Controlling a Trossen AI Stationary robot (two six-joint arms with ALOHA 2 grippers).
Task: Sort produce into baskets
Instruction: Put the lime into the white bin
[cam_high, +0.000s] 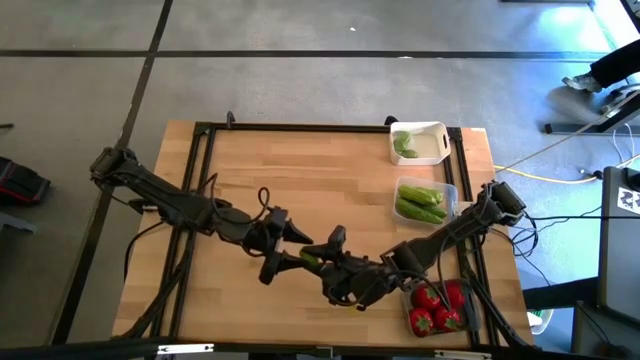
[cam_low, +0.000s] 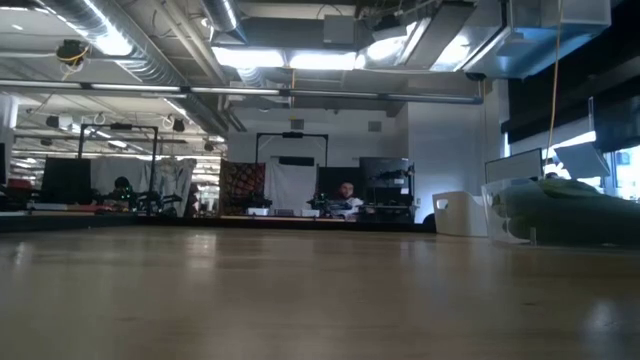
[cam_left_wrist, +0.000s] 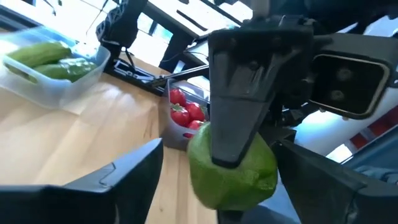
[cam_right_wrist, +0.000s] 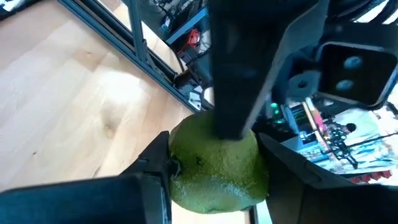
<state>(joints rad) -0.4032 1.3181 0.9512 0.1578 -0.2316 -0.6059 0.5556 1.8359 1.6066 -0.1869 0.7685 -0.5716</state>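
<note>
A wooden table (cam_high: 250, 170) seen from above, with 2 dark robot arms meeting over its front middle. Between them is 1 small round green lime (cam_high: 311, 259), lifted off the wood.

The right gripper (cam_high: 335, 262) is clamped on the lime: in the right wrist view its 2 fingers (cam_right_wrist: 146, 180) press against either side of the lime (cam_right_wrist: 214, 168). The left gripper (cam_high: 290, 252) is at the same lime, but its jaws stand apart; in the left wrist view its fingers (cam_left_wrist: 134, 171) sit clear of the lime (cam_left_wrist: 233, 168) on both sides, while a finger of the other arm crosses in front of the fruit.

3 baskets line the table's right edge. The white basket (cam_high: 435, 130), at the far right corner, holds 1 green piece (cam_high: 403, 146). The clear basket (cam_high: 450, 192), just in front of it, holds long green cucumbers (cam_high: 420, 200). The dark basket (cam_high: 470, 305), at the near right corner, holds red strawberries (cam_high: 435, 305) and lies just beside the right arm.
</note>
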